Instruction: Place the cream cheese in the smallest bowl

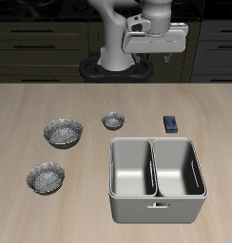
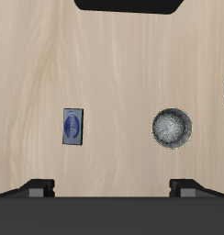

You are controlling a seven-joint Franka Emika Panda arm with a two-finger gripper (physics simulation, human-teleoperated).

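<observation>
Three speckled metal bowls are seen on the table (image 1: pixel 23 104); the smallest bowl (image 1: pixel 112 120) lies farther back than the two wider bowls (image 1: pixel 63 132). The cream cheese (image 1: pixel 171 122) is laid flat beside it, apart, behind the grey double bin (image 1: pixel 157 177). The gripper (image 1: pixel 158 55) is held high above the table's back, fingers (image 2: pixel 36 187) spread wide, nothing grasped.
</observation>
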